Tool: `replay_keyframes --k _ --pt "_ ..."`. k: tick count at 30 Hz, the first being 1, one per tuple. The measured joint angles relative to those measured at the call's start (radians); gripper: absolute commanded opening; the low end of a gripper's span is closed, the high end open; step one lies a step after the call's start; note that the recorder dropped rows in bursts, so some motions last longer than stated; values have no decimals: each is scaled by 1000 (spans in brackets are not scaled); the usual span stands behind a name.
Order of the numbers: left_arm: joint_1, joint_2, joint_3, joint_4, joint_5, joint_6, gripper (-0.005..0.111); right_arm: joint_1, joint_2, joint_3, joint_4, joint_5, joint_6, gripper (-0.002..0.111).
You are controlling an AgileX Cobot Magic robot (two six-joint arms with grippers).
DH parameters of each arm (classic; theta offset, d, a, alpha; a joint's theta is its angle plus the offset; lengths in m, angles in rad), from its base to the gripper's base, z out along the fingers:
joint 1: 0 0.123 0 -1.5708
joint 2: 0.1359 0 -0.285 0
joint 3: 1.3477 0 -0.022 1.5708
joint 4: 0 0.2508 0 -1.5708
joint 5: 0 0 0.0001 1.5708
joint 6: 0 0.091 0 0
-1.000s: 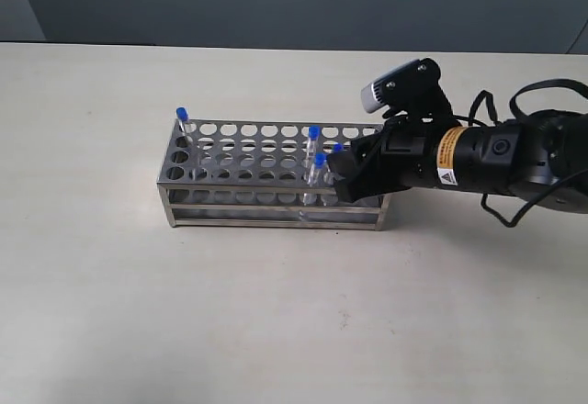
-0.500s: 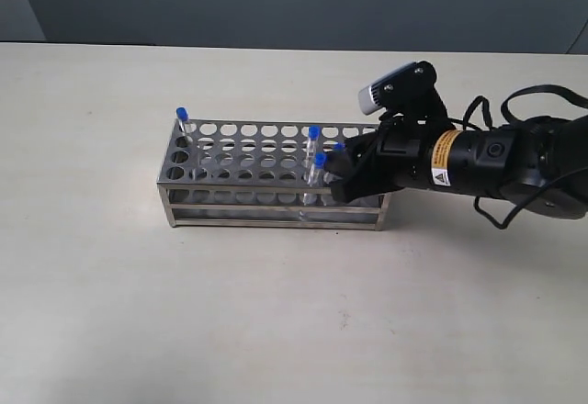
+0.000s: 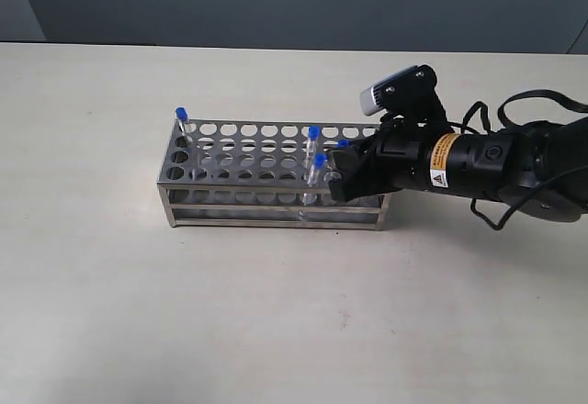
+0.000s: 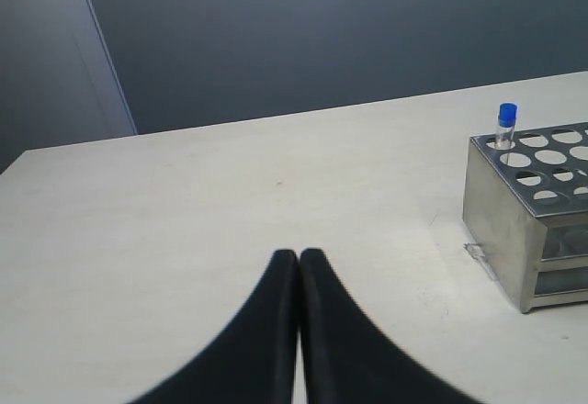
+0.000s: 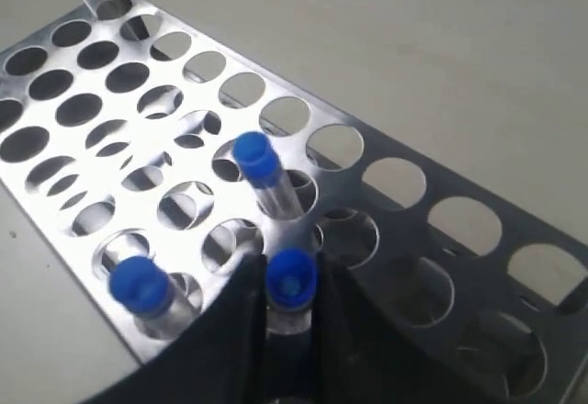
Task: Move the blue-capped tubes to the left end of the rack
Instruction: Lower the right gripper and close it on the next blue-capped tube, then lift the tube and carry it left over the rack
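Right hand (image 3: 340, 182) pinches one blue-capped tube (image 5: 292, 280) seated near the right end of the rack (image 3: 276, 205). Left hand (image 4: 299, 259) pressed together, over the counter (image 4: 184, 211).

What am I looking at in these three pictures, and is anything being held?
This is a two-armed robot working at a table. The wide picture comes from a camera off the arms. The other two come from a camera on each wrist, looking along that arm's gripper. A steel rack stands on the table with four blue-capped tubes in it: one at its left end and three near its right end. The right gripper has its fingers close on either side of one tube; whether they grip it I cannot tell. The left gripper is shut, empty, and away from the rack.
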Motion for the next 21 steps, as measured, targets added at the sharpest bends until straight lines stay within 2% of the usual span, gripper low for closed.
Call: replay_keyframes --k 21 --pt "0 0 0 0 0 0 1 0 -267 -15 -17 55 -37 0"
